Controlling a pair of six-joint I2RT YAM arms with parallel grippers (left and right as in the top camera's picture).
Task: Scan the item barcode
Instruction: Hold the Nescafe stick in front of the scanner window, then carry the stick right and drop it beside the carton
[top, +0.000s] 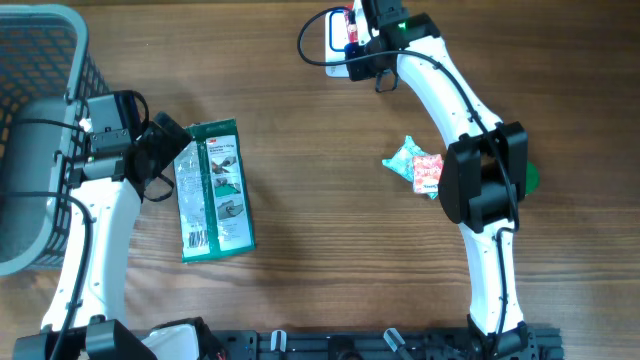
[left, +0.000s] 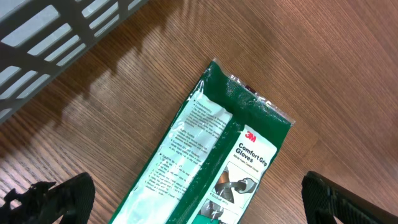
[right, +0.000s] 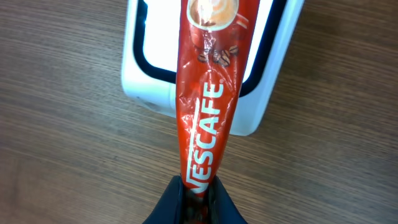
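My right gripper (right: 197, 194) is shut on a red Nescafe coffee sachet (right: 208, 93), holding it out over the white barcode scanner (right: 146, 84) and its glass window. From overhead, the right gripper (top: 356, 38) and sachet (top: 351, 27) sit over the scanner (top: 335, 55) at the table's far edge. My left gripper (left: 199, 202) stands wide open over a green pack of 3M Comfort Grip gloves (left: 217, 162), its fingers (left: 59, 196) on either side of the pack. In the overhead view the pack (top: 213, 190) lies flat at centre left, with the left gripper (top: 165, 150) at its top corner.
A grey plastic basket (top: 40, 130) stands at the left edge, its wall also in the left wrist view (left: 50, 37). Small snack packets in green and red (top: 418, 168) lie at centre right beside the right arm. A black cable (top: 305, 45) loops by the scanner.
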